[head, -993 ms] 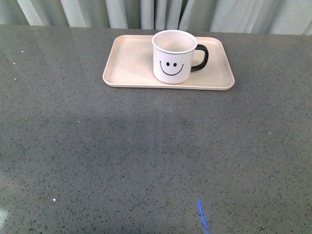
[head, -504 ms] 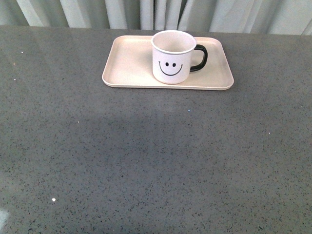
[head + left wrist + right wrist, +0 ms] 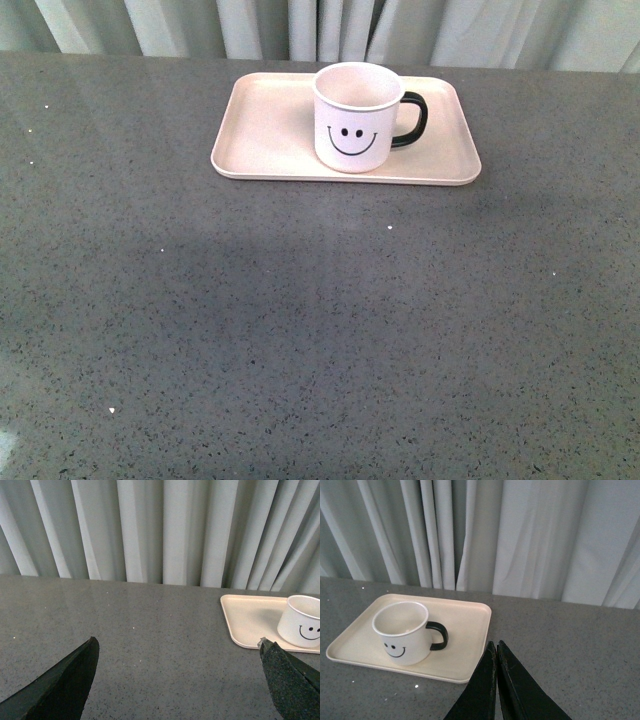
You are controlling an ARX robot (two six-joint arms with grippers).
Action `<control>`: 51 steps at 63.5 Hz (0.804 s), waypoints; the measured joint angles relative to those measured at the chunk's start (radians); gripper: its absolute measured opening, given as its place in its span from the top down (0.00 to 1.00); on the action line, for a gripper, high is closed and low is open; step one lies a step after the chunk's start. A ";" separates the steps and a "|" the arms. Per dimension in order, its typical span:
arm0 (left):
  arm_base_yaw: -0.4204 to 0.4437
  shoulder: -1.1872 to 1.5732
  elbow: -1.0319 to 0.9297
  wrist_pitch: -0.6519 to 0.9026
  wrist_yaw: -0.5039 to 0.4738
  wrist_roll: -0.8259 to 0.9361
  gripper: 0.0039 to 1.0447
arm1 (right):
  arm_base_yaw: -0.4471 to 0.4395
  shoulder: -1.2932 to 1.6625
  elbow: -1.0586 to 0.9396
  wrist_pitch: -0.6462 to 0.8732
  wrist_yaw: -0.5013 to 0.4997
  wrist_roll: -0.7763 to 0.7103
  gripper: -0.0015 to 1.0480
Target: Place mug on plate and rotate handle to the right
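Note:
The white mug point(image 3: 356, 120) with its smiley face stands upright on the pale pink plate point(image 3: 270, 130) at the far side of the table. Its black handle point(image 3: 415, 118) points right. Neither arm shows in the front view. In the left wrist view my left gripper point(image 3: 177, 645) is open over bare table, with the plate point(image 3: 247, 617) and mug point(image 3: 302, 622) off to one side beyond a fingertip. My right gripper point(image 3: 495, 644) is shut and empty, its tips just outside the plate point(image 3: 467, 630) rim, clear of the mug point(image 3: 402, 637) and handle point(image 3: 440, 635).
The grey speckled tabletop point(image 3: 320, 330) spreads wide in front of the plate. Pale curtains point(image 3: 300, 25) hang right behind the table's far edge.
A thin blue streak low in the front view earlier is gone. Mug and plate have stayed in place.

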 joint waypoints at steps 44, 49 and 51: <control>0.000 0.000 0.000 0.000 0.000 0.000 0.09 | -0.001 -0.460 -0.261 -0.200 -0.001 0.000 0.98; 0.000 0.000 0.000 0.000 0.000 0.000 0.09 | -0.001 -0.523 -0.267 -0.258 0.000 0.000 0.98; 0.000 0.000 0.000 0.000 0.000 0.000 0.09 | -0.001 -0.546 -0.268 -0.278 -0.001 0.000 0.98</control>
